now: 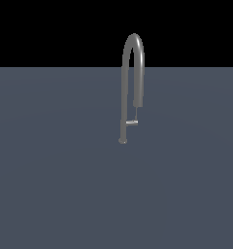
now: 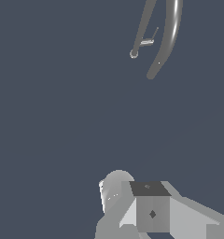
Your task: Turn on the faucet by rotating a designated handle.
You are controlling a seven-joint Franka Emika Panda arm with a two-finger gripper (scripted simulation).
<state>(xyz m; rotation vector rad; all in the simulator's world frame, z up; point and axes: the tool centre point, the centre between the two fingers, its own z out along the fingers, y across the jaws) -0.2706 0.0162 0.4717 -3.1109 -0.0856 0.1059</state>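
The faucet (image 1: 124, 92) is a tall thin grey tube that stands upright on a small round base (image 1: 122, 140). Its narrow arch bends over to the exterior view's right, and the spout end hangs down beside the stem. The handle (image 1: 132, 122) is a short grey bar with a lighter tip. It juts level from the lower stem toward the exterior view's right, just under the spout end. The wrist view shows the faucet (image 2: 144, 23) and the handle (image 2: 147, 42) from far off. No fingers show in either view. No part of the arm touches the faucet.
The faucet stands on a flat dark blue-grey surface (image 1: 55, 185) that runs back to a black background. A pale grey rounded and boxy piece of robot body (image 2: 151, 210) sits at the edge of the wrist view, well away from the faucet.
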